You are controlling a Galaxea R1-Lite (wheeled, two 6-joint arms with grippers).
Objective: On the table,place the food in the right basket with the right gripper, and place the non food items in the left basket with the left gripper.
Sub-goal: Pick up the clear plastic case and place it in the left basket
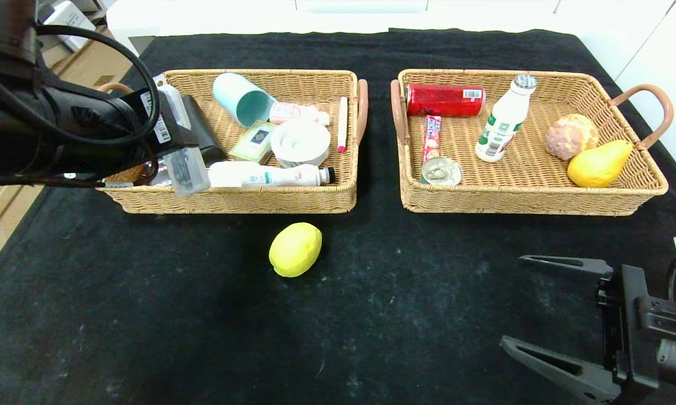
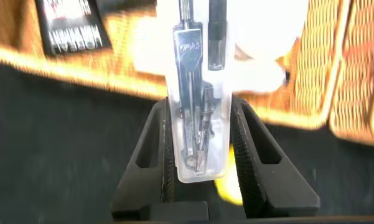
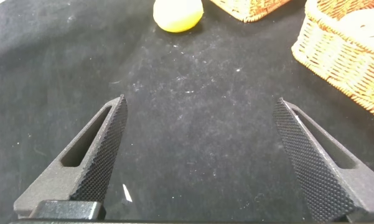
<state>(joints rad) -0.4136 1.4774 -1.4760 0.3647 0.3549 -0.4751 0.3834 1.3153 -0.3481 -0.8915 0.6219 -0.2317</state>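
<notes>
A yellow lemon (image 1: 295, 249) lies on the black table in front of the left basket (image 1: 231, 199); it also shows in the right wrist view (image 3: 177, 14). My left gripper (image 1: 171, 154) hovers over that basket's near left corner, shut on a clear plastic compass case (image 1: 186, 169). In the left wrist view the case (image 2: 196, 93) sits between the fingers of the left gripper (image 2: 200, 106). My right gripper (image 1: 511, 299) is open and empty low over the table at the front right, well right of the lemon; the right wrist view shows it (image 3: 200, 102) with the jaws wide apart.
The left basket holds a teal cup (image 1: 242, 100), a white bottle (image 1: 267, 175), a white round dish (image 1: 300, 142), a pen and small boxes. The right basket (image 1: 518, 203) holds a red can (image 1: 444, 100), a milk bottle (image 1: 504, 121), a tin, bread and a pear (image 1: 596, 164).
</notes>
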